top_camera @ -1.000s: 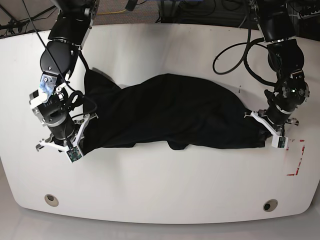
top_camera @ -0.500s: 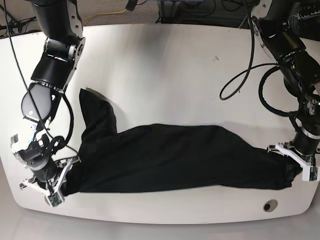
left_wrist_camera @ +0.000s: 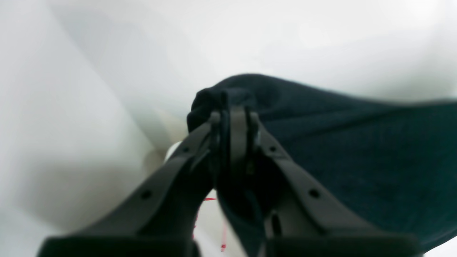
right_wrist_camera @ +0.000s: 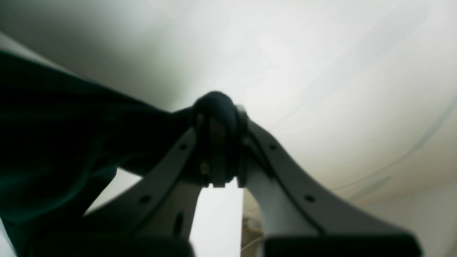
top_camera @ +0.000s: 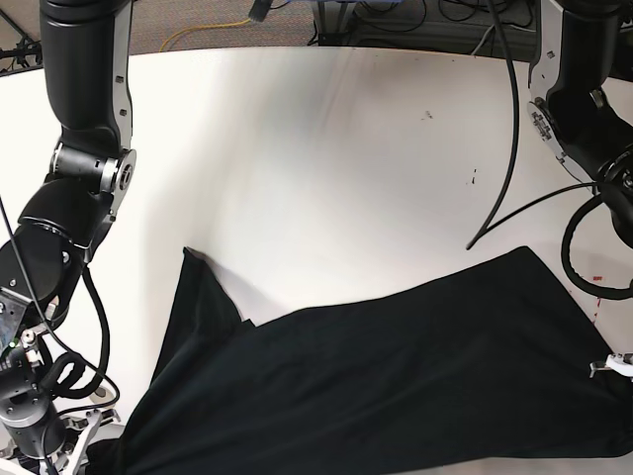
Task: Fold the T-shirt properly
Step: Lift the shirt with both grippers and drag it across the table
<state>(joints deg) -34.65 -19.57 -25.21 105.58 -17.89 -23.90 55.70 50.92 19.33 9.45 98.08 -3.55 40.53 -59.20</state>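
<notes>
Plain black T-shirt (top_camera: pixel 396 376) hung stretched, wrinkled, in the air above white bench (top_camera: pixel 326 148). Left end effector (left_wrist_camera: pixel 234 117) and right end effector (right_wrist_camera: pixel 217 121) each pinched a bunched corner.

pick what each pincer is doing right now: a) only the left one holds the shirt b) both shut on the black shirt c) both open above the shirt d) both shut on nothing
b, since the left pincer and the right pincer each have a bunch of the black T-shirt pinched between closed tips.
</notes>
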